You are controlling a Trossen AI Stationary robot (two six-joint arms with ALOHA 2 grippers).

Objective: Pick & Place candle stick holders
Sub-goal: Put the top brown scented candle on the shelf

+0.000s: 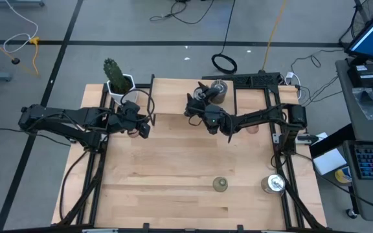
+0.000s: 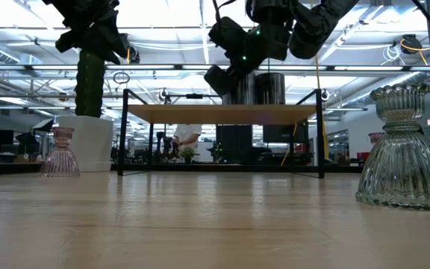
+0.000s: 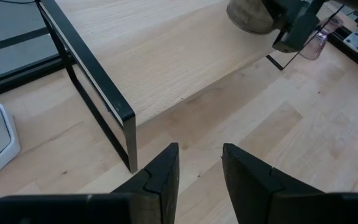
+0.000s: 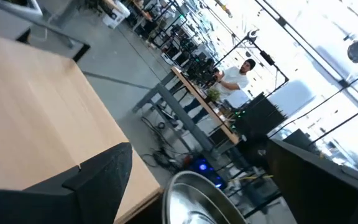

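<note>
A silvery metal candle stick holder [image 1: 218, 90] stands on the raised wooden shelf [image 1: 173, 97] at the table's far side. My right gripper [image 4: 199, 149] is open and level, one finger on either side of the holder's rim [image 4: 197, 199], with a gap to each. My left gripper [image 3: 201, 168] hovers open and empty over the table's left part, in front of the shelf. An olive-green holder [image 1: 220, 184] and another silvery one [image 1: 274, 184] stand on the table near its front edge. A pinkish glass holder [image 2: 60, 152] stands beside the cactus pot.
A cactus in a white pot [image 1: 117, 81] stands at the far left corner. The shelf's black metal legs [image 3: 114, 118] rise from the table. A ribbed glass holder [image 2: 398, 149] stands close in the low view. Bare wood lies in the table's middle [image 1: 186, 162].
</note>
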